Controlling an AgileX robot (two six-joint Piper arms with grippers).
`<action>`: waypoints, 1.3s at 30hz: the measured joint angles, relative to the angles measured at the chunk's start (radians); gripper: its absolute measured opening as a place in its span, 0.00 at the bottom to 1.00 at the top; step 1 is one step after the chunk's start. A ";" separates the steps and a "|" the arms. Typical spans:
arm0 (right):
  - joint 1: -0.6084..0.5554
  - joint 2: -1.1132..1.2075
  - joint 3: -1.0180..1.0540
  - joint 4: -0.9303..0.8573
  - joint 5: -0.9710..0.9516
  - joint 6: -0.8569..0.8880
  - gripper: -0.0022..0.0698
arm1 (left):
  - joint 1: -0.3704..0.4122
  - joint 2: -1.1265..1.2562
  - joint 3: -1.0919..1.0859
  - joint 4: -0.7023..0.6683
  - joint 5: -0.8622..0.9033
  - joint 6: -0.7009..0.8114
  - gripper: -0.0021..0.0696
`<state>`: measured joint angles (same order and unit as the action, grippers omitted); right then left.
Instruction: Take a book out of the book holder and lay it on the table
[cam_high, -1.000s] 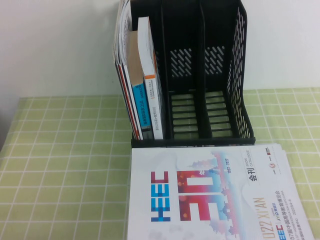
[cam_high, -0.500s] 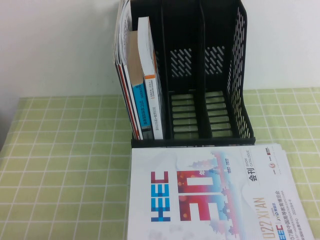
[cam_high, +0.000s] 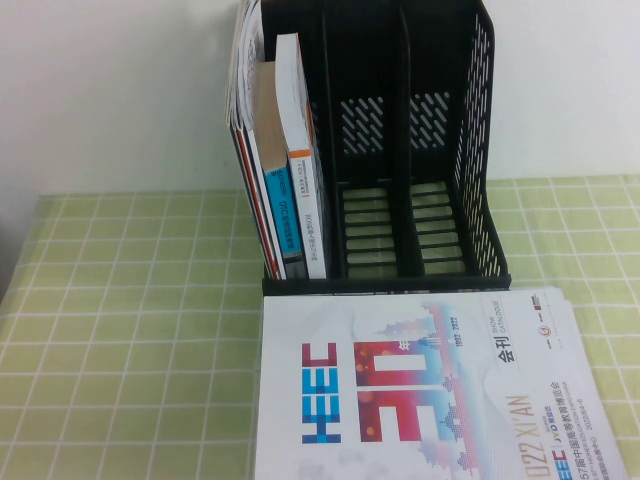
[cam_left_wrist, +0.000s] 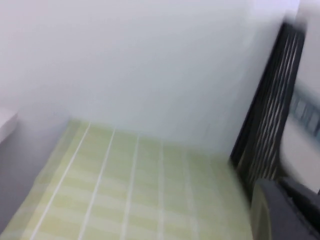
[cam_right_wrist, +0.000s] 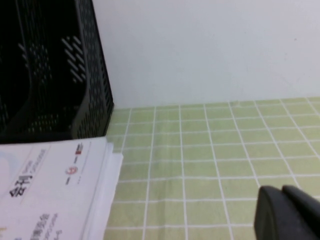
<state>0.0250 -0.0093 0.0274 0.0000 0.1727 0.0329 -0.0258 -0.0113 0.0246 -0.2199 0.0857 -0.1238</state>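
Observation:
The black book holder (cam_high: 480, 150) stands at the back of the green grid table (cam_high: 120, 330). Its left slot holds the book (cam_high: 305, 205), upright, showing a white spine with an orange patch, beside a blue-spined book (cam_high: 283, 215) and thin magazines. The middle and right slots are empty. Neither gripper shows in the high view. My left gripper (cam_left_wrist: 287, 210) hangs over the cloth beside the holder's outer side (cam_left_wrist: 265, 135). My right gripper (cam_right_wrist: 282, 210) is shut and empty, over the cloth to the right of the holder (cam_right_wrist: 50, 75).
A white "HEEC 30" magazine (cam_high: 420, 390) lies flat in front of the holder on a stack of papers, whose edge shows in the right wrist view (cam_right_wrist: 100, 185). A white wall runs behind the table. Bare cloth lies left and right of the holder.

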 joint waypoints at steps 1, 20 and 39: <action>0.000 0.000 0.000 0.000 -0.010 0.011 0.03 | 0.000 0.000 0.000 -0.032 -0.048 -0.014 0.03; 0.000 0.000 -0.105 -0.030 -0.719 0.217 0.03 | 0.000 -0.002 -0.024 -0.325 -0.838 -0.321 0.03; 0.000 0.348 -0.655 -0.476 0.158 0.540 0.03 | 0.000 0.631 -0.730 -0.272 0.276 0.229 0.03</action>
<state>0.0250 0.3390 -0.6280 -0.4761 0.3310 0.5729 -0.0258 0.6200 -0.7053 -0.4923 0.3613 0.1048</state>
